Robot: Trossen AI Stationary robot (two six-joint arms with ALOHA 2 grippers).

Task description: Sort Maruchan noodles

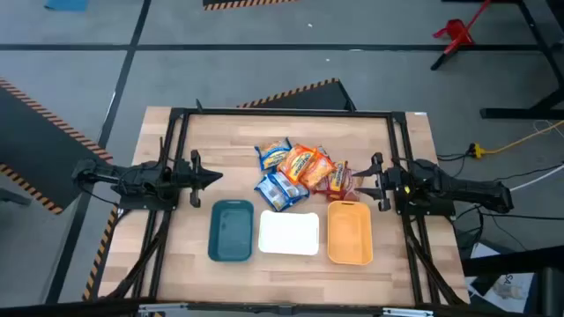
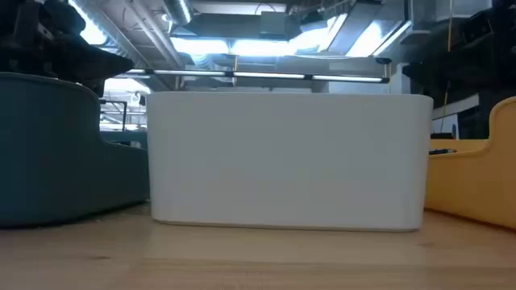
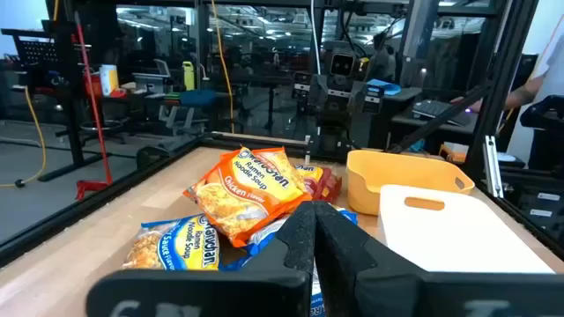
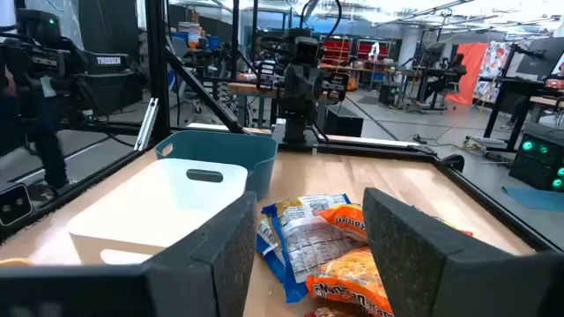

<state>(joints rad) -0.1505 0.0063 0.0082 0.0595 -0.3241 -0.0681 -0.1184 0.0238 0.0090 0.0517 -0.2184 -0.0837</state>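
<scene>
Lying flat in a heap, the Maruchan noodles (image 1: 298, 172) point every way; left hand (image 1: 214, 177) clenched, right hand (image 1: 363, 182) released.

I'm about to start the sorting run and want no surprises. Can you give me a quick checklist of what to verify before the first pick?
1. Noodle packets piled within reach, behind the trays: ok.
2. Teal tray, white tray, orange tray empty: ok.
3. Left pincer clear of the pile, fingers shut: not ok for grasping.
4. Right pincer open beside the dark red packet: ok.
5. Packets overlapping, single pick possible: cannot tell.
</scene>
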